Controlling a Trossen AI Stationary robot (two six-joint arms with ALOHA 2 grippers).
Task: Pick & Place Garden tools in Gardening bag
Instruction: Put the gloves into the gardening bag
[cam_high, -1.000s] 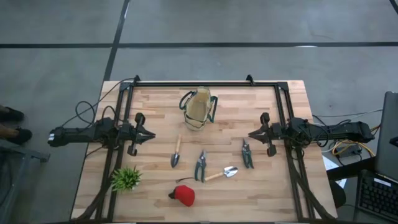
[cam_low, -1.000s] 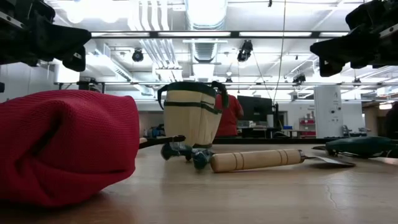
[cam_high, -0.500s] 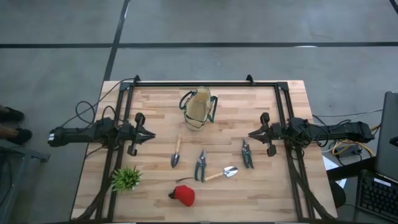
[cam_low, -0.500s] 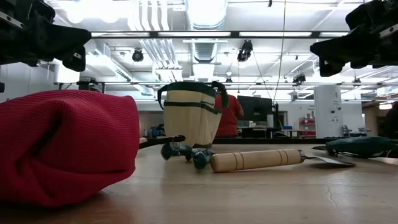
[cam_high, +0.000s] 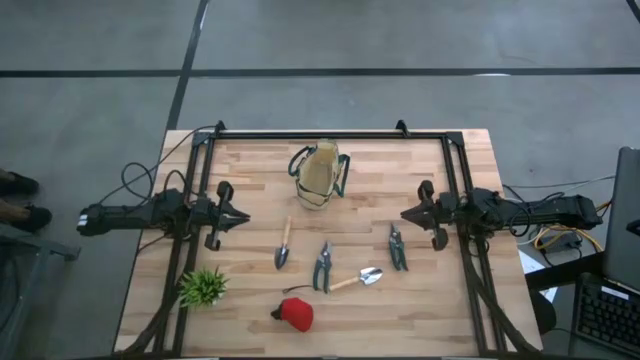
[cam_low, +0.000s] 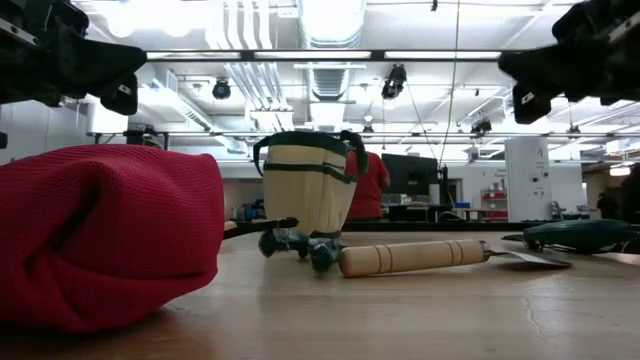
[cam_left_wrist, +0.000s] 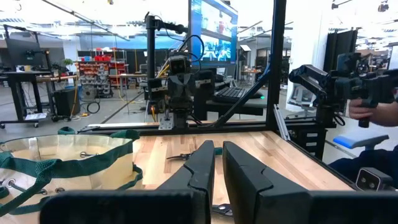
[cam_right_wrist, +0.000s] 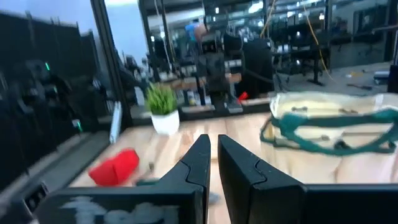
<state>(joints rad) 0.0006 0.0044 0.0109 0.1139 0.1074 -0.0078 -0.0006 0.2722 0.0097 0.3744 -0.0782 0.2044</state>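
Observation:
The tan gardening bag (cam_high: 320, 175) with green handles stands upright at the table's far middle; it also shows in the low view (cam_low: 310, 190). A wooden-handled trowel (cam_high: 284, 243), dark-handled shears (cam_high: 322, 266), a second trowel (cam_high: 357, 279) and second shears (cam_high: 397, 247) lie flat in front of it. The red rounded item (cam_high: 295, 314) lies near the front edge. My left gripper (cam_high: 245, 215) hovers shut at the left, above the table. My right gripper (cam_high: 403, 215) hovers shut at the right. Both are empty.
A small leafy green plant (cam_high: 203, 287) in a white pot stands at the front left. A black frame (cam_high: 320, 135) runs along the table's far edge and sides. Bare wood lies between the bag and each gripper.
My right gripper has risen a little above the table. Nothing on the table has moved.

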